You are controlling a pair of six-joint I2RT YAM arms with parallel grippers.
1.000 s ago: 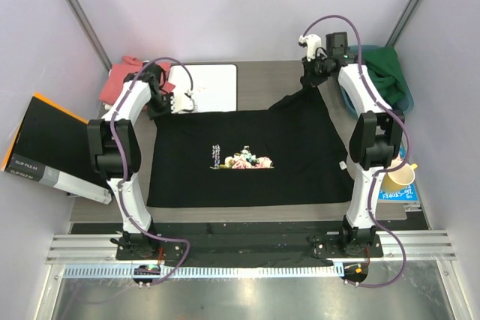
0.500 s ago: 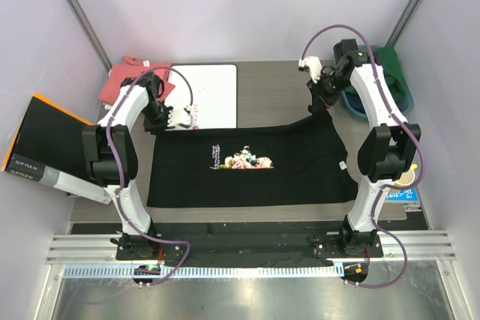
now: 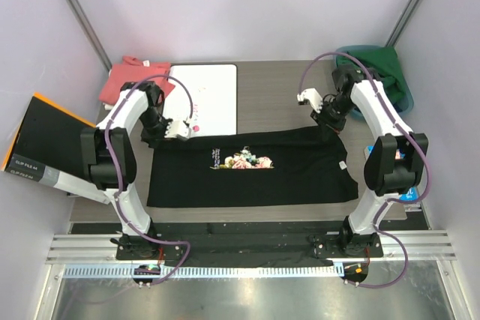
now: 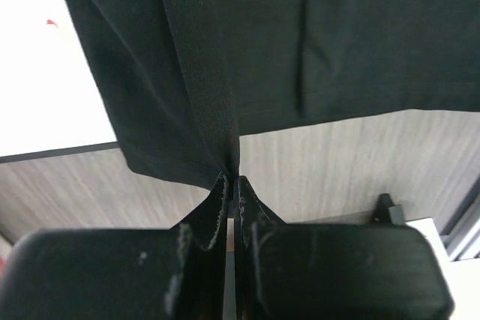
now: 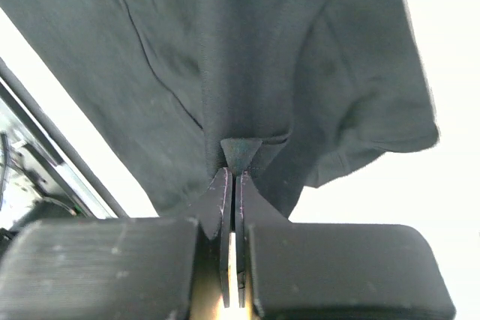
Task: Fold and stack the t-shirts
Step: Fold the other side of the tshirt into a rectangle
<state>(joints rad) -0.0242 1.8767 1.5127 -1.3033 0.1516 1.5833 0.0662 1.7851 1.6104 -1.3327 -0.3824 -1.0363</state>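
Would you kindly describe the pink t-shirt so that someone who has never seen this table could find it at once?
Find the white board lying flat at the far side of the table. Beside its left edge, in the far left corner, lies the salmon-pink t-shirt, loosely folded. It is the only pink cloth: the black t-shirt is in the middle, the green cloth far right.

Two t-shirts: one black t-shirt point(image 3: 247, 174) with a flower print, centre; one plain salmon-pink t-shirt point(image 3: 124, 80), far left. One green cloth point(image 3: 382, 69) in one teal tub point(image 3: 409, 99), far right. One white board point(image 3: 214, 91), far side. One flat black box point(image 3: 45, 140) with orange edge, left. Two grippers: left gripper point(image 4: 231, 185), right gripper point(image 5: 232, 177). One grey table point(image 3: 277, 95).
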